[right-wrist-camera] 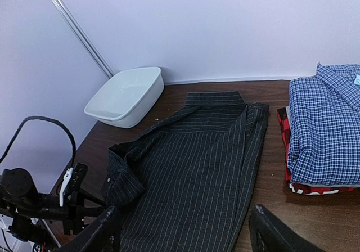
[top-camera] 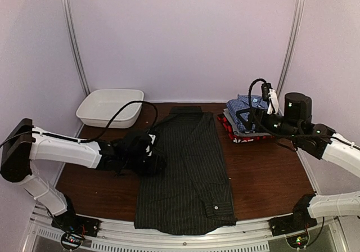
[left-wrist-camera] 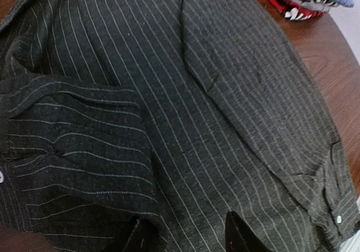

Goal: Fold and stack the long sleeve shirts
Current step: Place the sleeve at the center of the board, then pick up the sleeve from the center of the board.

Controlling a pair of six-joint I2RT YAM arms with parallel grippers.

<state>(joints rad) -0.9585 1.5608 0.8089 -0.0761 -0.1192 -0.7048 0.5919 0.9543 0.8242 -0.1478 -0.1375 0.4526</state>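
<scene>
Standing at the near edge and reading leftward to rightward, I am seeing bare brown wood-grain table showing along the left side and a wider open patch on the near right. A white plastic tub, smooth with rounded corners, is sitting in the far left corner against the pale wall, apart from everything else.

The left gripper is hovering low at the left edge of the black pinstriped shirt. Its jaws are standing apart with flat cloth showing between them, and nothing is pinched.

That shirt is lying down the middle of the table as a long narrow panel, collar toward the back wall and hem reaching the ribbed metal rail at the near edge. Only the right side is turned inward. The left sleeve is looking rumpled and bunched, while the right one is lying smoother, ending in a cuff with a light button near the hem. The weave is looking matte and soft, with thin white lines running lengthwise.

At the far right, a neat stack is resting well clear of it: the blue checked shirt on top, a grey shirt under it, and a red-black shirt at the bottom. The right gripper is hanging above that stack with its jaws spread wide and empty.
</scene>
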